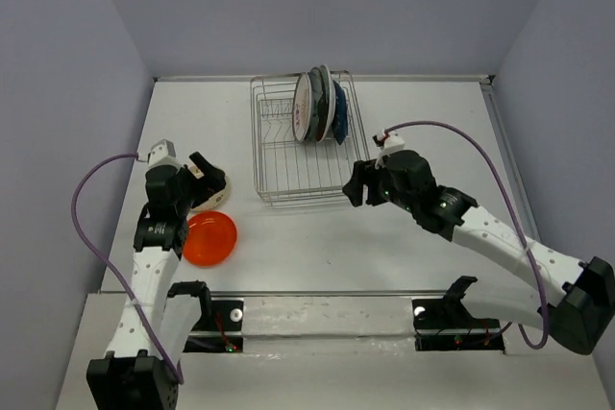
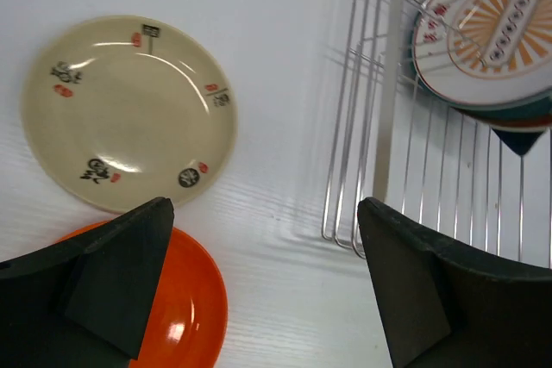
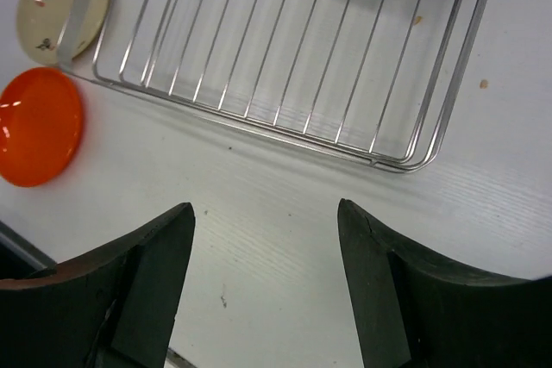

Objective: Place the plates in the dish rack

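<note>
The silver wire dish rack (image 1: 288, 156) stands at the table's back middle with several plates upright at its far end (image 1: 319, 105). The frontmost is white with an orange sunburst (image 2: 492, 28). A cream plate (image 2: 128, 111) and a glossy orange plate (image 1: 209, 237) lie flat on the table left of the rack; the orange one also shows in the left wrist view (image 2: 185, 308). My left gripper (image 1: 207, 178) is open and empty above the cream plate. My right gripper (image 1: 357, 184) is open and empty just off the rack's near right corner (image 3: 405, 157).
Grey walls close the table at the back and both sides. A metal rail (image 1: 317, 300) runs along the near edge by the arm bases. In the right wrist view the cream plate (image 3: 52, 6) and the orange plate (image 3: 39, 125) lie left of the rack.
</note>
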Action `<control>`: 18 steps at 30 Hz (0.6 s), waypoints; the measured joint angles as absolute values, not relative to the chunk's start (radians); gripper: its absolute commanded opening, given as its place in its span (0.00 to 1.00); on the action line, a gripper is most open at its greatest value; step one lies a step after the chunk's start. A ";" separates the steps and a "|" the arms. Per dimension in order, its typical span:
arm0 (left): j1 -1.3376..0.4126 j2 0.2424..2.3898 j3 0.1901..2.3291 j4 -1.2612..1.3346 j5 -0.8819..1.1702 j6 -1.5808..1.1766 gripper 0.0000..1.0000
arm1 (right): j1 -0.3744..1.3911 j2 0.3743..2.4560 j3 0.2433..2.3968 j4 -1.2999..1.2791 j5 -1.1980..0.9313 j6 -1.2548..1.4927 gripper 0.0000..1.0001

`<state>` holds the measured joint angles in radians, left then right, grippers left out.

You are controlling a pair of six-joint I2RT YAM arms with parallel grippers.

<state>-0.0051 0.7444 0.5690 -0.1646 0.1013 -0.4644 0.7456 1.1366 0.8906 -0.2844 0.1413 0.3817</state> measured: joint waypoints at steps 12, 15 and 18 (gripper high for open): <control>0.212 0.923 0.458 0.020 0.063 -0.646 0.89 | 0.746 0.836 0.648 -0.125 -0.057 0.482 0.69; 0.222 1.013 0.445 0.052 0.039 -0.684 0.81 | 0.746 0.776 0.617 -0.099 -0.072 0.505 0.69; 0.226 1.022 0.418 0.073 -0.010 -0.712 0.73 | 0.746 0.741 0.585 -0.079 -0.088 0.518 0.69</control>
<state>0.2264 1.0222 0.4175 0.0731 -0.0097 -0.7120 0.7456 0.7406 0.5854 -0.0788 -0.0883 0.5179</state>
